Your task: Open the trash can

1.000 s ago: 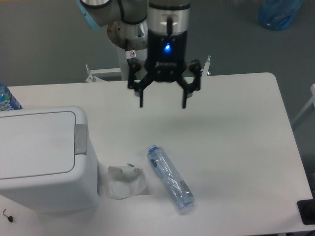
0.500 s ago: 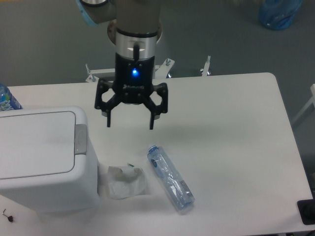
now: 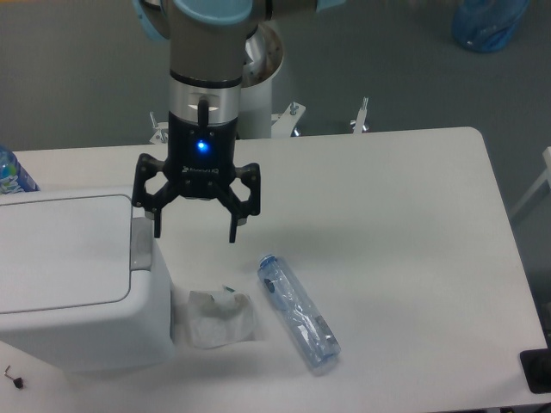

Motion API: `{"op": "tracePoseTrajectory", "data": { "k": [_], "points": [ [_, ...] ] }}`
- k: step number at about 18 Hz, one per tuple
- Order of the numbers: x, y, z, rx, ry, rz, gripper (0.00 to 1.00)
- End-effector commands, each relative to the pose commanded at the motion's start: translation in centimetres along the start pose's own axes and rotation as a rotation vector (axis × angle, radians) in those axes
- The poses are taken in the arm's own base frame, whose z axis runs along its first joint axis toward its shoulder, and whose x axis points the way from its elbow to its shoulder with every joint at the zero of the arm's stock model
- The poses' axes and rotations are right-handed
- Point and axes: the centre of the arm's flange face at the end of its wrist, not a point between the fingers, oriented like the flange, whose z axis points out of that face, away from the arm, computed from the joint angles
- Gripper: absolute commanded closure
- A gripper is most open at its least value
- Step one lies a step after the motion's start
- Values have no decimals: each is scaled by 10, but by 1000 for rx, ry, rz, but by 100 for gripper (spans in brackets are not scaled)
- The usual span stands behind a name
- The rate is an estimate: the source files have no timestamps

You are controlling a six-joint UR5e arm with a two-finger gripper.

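The trash can (image 3: 73, 284) is a large boxy white bin at the left of the table, its flat lid down. Its small grey push-button (image 3: 139, 248) sits at the lid's right edge. My gripper (image 3: 195, 234) is open and empty, fingers pointing down. Its left fingertip (image 3: 157, 231) hangs just above the can's right edge, near the button. The right fingertip (image 3: 232, 237) is over the bare table right of the can.
A crumpled white paper (image 3: 220, 317) lies on the table by the can's right side. A clear plastic bottle (image 3: 298, 311) lies on its side to the right of it. Another bottle (image 3: 12, 175) shows at the left edge behind the can.
My gripper has moved left and a little down, from above the table's middle to the can's right edge. It has stayed open.
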Motion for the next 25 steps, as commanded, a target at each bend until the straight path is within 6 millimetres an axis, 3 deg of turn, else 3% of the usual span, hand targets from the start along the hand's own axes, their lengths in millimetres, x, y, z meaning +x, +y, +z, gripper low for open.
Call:
{"op": "tracePoseTrajectory", "data": {
  "k": [8,25],
  "points": [
    [1,1,14,-19,4,3,0],
    [5,5,21,-33,9,8,0]
  ]
}}
